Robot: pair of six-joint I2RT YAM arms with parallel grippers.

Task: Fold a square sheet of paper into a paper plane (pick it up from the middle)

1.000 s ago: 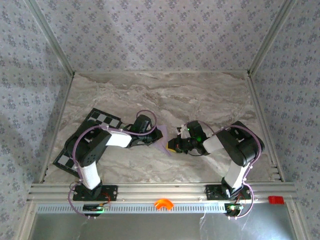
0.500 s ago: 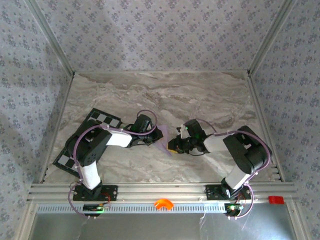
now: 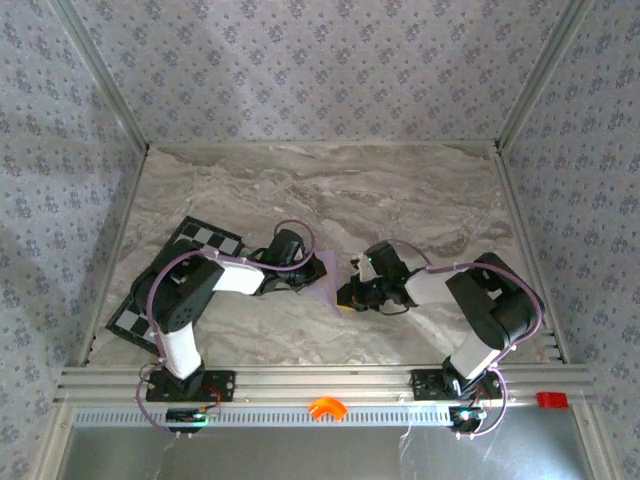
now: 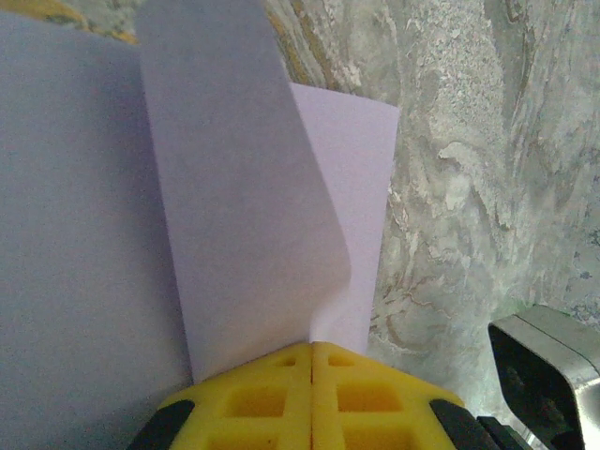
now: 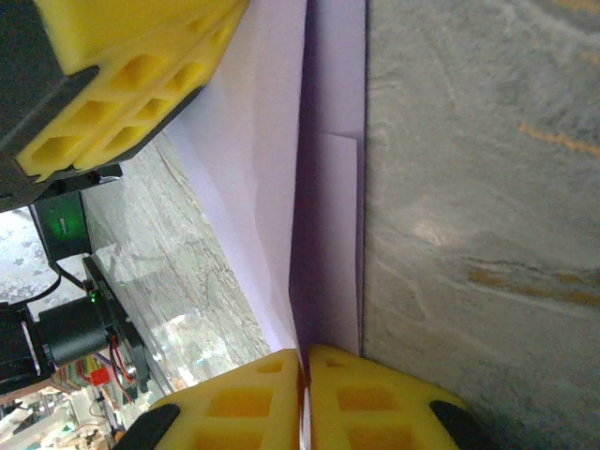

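The pale lilac sheet of paper (image 3: 325,272) is folded into a narrower, layered shape and lies on the marble table (image 3: 330,190) between both grippers. My left gripper (image 3: 308,278) is shut on its left edge. In the left wrist view the yellow fingertips (image 4: 312,345) pinch the paper (image 4: 234,187), and one flap curls upward. My right gripper (image 3: 347,293) is slightly open at the opposite edge; its fingertips (image 5: 304,352) are around a crease of the paper (image 5: 328,234). The left gripper's yellow fingers (image 5: 122,94) show beyond it. Whether the fold has the paper plane's pointed shape, I cannot tell.
A black-and-white checkered board (image 3: 210,238) lies on the table's left side, partly under the left arm. An orange piece (image 3: 325,407) and a red piece (image 3: 550,400) sit on the front rail. Patterned walls close in the table on three sides.
The right arm's elbow has swung outward to the right, and its gripper has edged slightly toward the front along the paper. The left arm has kept its place and its hold.
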